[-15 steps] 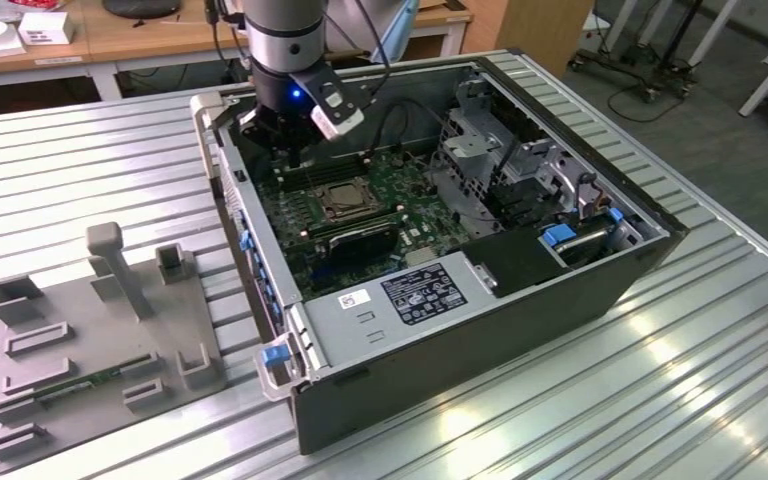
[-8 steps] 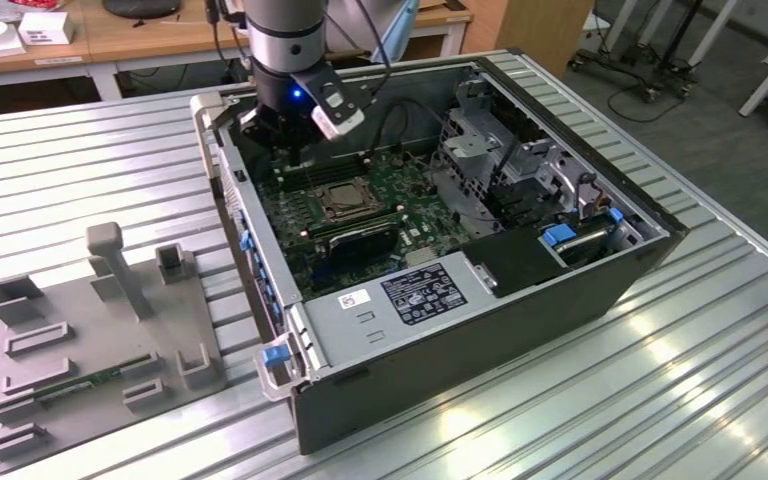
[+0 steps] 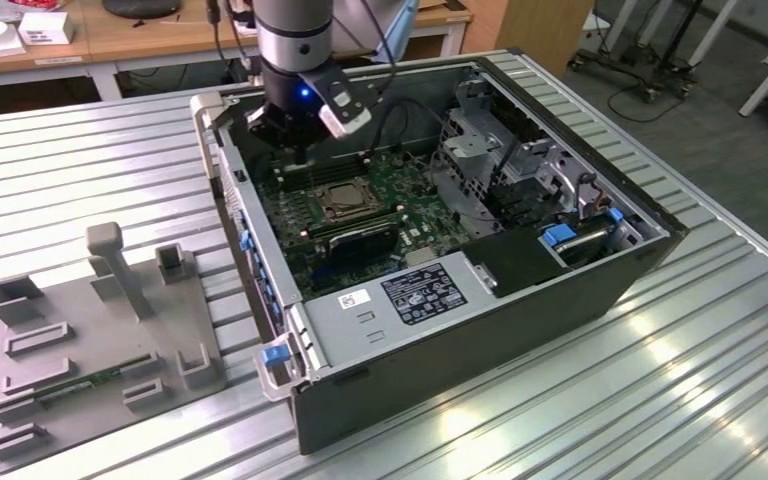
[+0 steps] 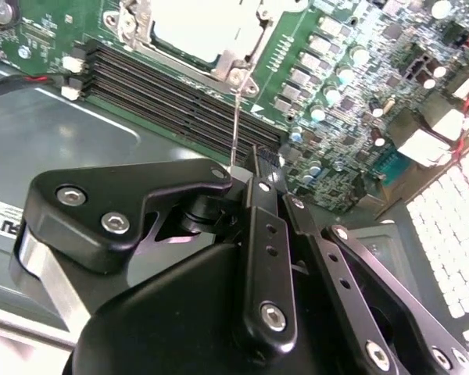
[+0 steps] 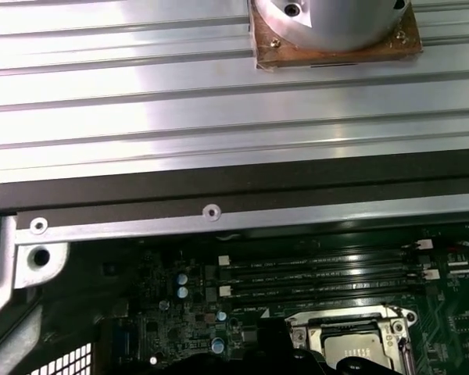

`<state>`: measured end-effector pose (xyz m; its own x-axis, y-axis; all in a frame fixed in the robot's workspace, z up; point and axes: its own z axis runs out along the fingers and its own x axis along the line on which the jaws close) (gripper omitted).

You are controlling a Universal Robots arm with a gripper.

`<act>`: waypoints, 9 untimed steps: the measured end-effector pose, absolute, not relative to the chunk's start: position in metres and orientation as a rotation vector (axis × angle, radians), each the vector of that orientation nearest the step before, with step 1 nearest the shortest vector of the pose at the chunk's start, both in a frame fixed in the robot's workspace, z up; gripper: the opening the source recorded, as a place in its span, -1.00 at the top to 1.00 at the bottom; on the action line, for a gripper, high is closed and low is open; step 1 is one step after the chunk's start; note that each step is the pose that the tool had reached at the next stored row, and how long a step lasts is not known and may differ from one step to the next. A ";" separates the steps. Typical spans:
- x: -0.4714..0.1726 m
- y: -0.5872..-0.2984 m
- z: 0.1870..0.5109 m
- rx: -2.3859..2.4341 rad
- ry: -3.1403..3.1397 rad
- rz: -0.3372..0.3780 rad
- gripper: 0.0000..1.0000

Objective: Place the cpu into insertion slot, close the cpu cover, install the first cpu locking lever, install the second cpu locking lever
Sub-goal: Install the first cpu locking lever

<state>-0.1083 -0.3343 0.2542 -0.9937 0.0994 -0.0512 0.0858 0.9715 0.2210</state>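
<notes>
The insertion slot [image 3: 343,197] sits on the green motherboard inside the open computer case. In the second wrist view the cpu [image 4: 195,27] lies in it with its pale metal top showing. The cpu cover [image 4: 223,61] is folded flat around the cpu. A thin wire locking lever [image 4: 236,117] rises from the slot's corner to the tip of my gripper [image 4: 259,160]. The black fingers [image 4: 267,195] are pressed together, and the lever rests against their side. In the exterior view my gripper [image 3: 297,150] hangs just behind the slot. The first wrist view shows the slot [image 5: 356,337] below the memory slots.
Long black memory slots [image 4: 180,101] run beside the socket. A drive cage [image 3: 491,160] and a black power supply [image 3: 531,255] fill the case's right side. A grey fixture plate [image 3: 91,340] with upright posts lies on the ribbed metal table [image 3: 704,380] at the exterior view's left.
</notes>
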 end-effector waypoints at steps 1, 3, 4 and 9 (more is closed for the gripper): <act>-0.106 -0.334 0.254 0.144 3.058 0.338 0.79; -0.102 -0.334 0.254 0.144 3.058 0.338 0.79; -0.100 -0.334 0.254 0.144 3.058 0.338 0.79; -0.090 -0.334 0.254 0.144 3.058 0.339 0.79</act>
